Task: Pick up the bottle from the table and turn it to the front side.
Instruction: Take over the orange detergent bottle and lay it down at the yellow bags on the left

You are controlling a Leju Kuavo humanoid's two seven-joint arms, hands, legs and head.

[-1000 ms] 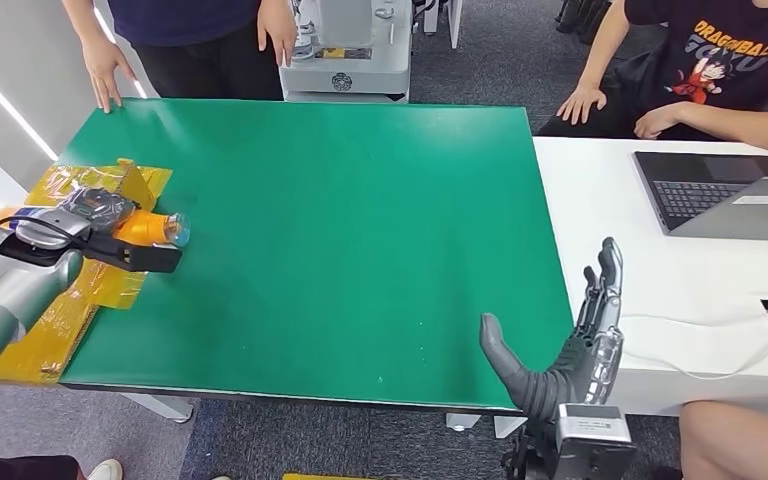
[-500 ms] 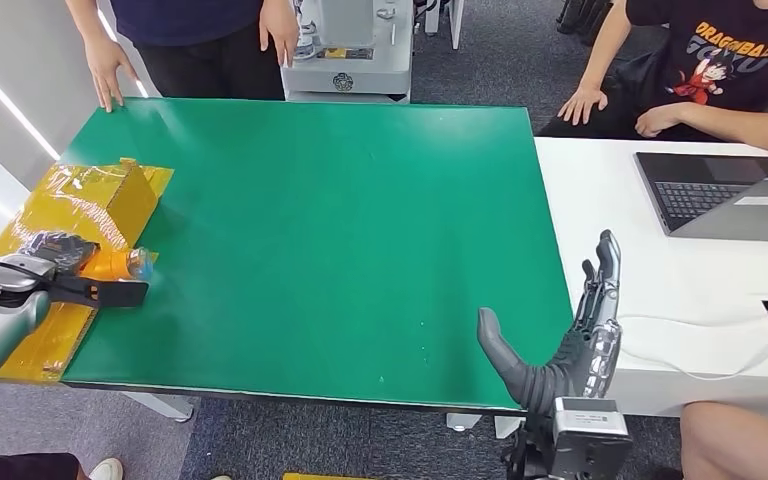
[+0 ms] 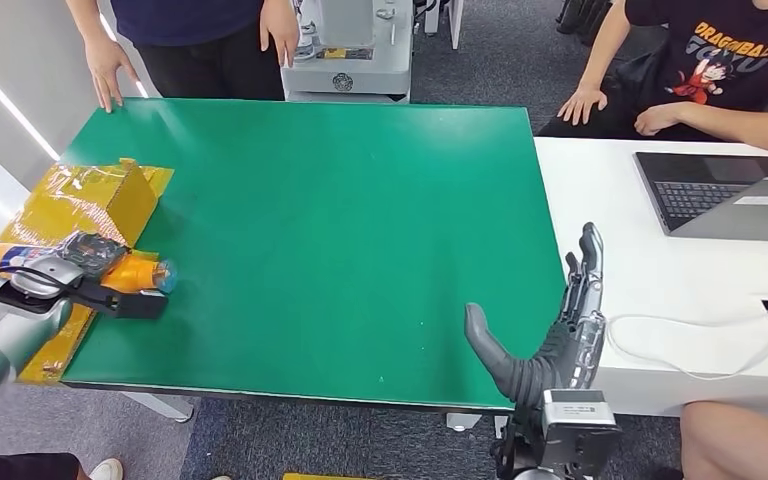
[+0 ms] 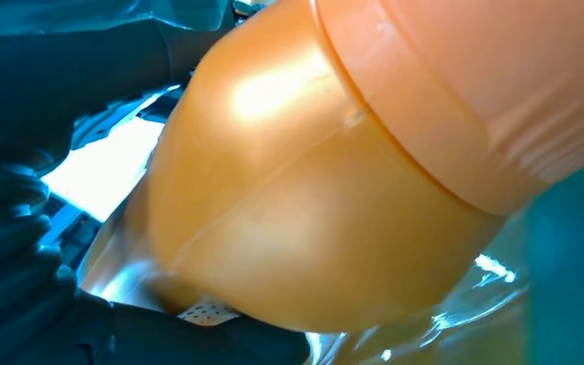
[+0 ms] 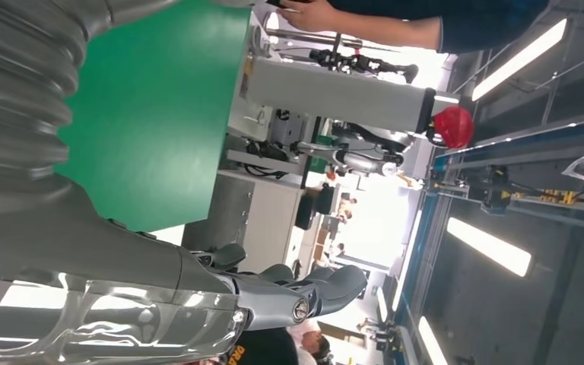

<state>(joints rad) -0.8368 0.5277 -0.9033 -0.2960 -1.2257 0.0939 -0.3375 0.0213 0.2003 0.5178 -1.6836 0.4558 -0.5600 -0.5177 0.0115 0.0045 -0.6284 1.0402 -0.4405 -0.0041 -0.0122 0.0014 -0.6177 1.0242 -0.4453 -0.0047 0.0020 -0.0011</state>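
Now we have the orange bottle [image 3: 132,271] gripped in our left hand [image 3: 80,262], lying sideways with its clear capped end toward the middle of the green table [image 3: 340,230], at the table's left edge just beside the yellow taped cardboard [image 3: 100,195]. Up close, our dark fingers [image 4: 15,251] wrap the bottle's rounded body. We judge the pick-up done and the turning in hand; next we need to keep shaking the bottle back and forth, keeping the grip firm on a smooth surface. Our right hand [image 3: 550,340] holds nothing, fingers spread, at the table's near right corner. People stand and sit beyond the far edge, with a laptop [image 3: 730,195] on the white desk.
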